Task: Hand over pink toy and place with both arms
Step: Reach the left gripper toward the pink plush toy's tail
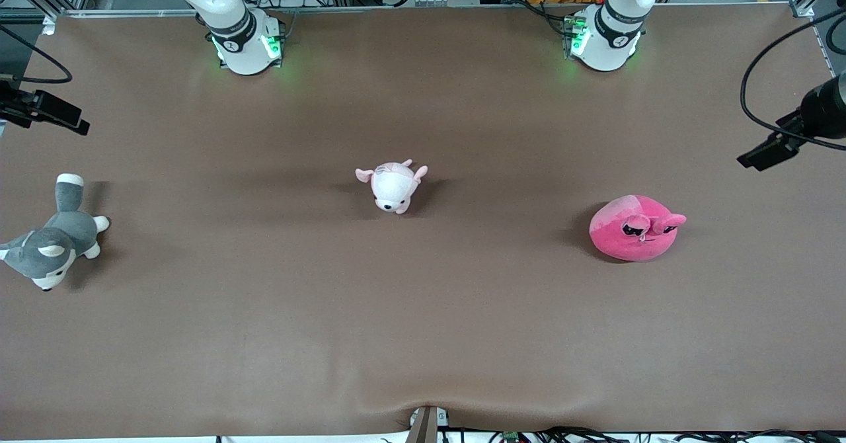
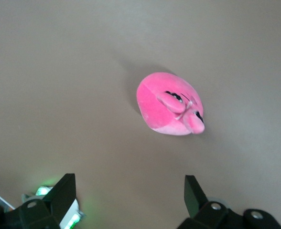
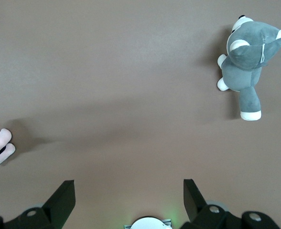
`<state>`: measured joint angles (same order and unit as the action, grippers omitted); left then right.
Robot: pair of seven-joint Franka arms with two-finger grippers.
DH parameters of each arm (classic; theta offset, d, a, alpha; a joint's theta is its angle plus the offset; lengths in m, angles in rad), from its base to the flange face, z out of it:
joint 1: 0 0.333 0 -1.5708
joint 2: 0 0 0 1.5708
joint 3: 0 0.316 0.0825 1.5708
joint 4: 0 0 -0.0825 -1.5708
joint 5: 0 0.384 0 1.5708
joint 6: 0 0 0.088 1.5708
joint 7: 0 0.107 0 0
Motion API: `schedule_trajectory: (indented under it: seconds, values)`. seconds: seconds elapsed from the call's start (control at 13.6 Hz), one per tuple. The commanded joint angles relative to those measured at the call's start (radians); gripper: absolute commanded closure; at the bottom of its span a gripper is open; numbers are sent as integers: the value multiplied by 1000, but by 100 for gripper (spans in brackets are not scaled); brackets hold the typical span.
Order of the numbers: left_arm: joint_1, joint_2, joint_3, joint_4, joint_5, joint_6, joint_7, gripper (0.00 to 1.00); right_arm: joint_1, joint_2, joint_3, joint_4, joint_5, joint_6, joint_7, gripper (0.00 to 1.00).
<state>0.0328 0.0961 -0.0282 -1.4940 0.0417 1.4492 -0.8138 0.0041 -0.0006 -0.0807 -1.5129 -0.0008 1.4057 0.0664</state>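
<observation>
Brown cloth covers your table point(image 1: 423, 337), and the pink toy point(image 1: 633, 229) lies on it toward the left arm's end. It looks soft and light, so you can pinch the round body across its middle; the ears would probably slip. It is hot pink with a paler patch and dark eyes. Your left gripper point(image 2: 131, 191) hangs above it, fingers apart and empty; the right gripper point(image 3: 128, 191) waits, also spread.

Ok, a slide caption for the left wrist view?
Left hand, fingers open, above the brown table with the pink toy lying untouched below.
</observation>
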Motion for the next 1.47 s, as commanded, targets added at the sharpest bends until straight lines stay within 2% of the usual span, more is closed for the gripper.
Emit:
schedule_trajectory:
  seconds: [0.0, 0.15, 0.44, 0.73, 1.25, 1.4]
  values:
    - [19, 60, -2, 18, -75, 8, -221, 0, -15, -2, 9, -3, 1, 12, -10, 0]
    - [77, 105, -2, 20, -211, 10, -318, 0, -13, -2, 7, -3, 21, 25, -8, 0]
    - [107, 187, -2, 20, -278, 11, -416, 0, -12, 7, 7, -4, 21, 36, -8, 0]
    - [170, 273, -2, 18, -423, 39, -450, 0, -13, 8, 7, -15, 21, 45, -10, 0]
    - [203, 365, -2, -11, -450, 88, -450, 0, -10, 19, 7, -16, 21, 58, -10, 0]
    - [210, 396, -2, -14, -498, 111, -449, 0, -3, 34, 7, -16, 21, 62, -8, 0]
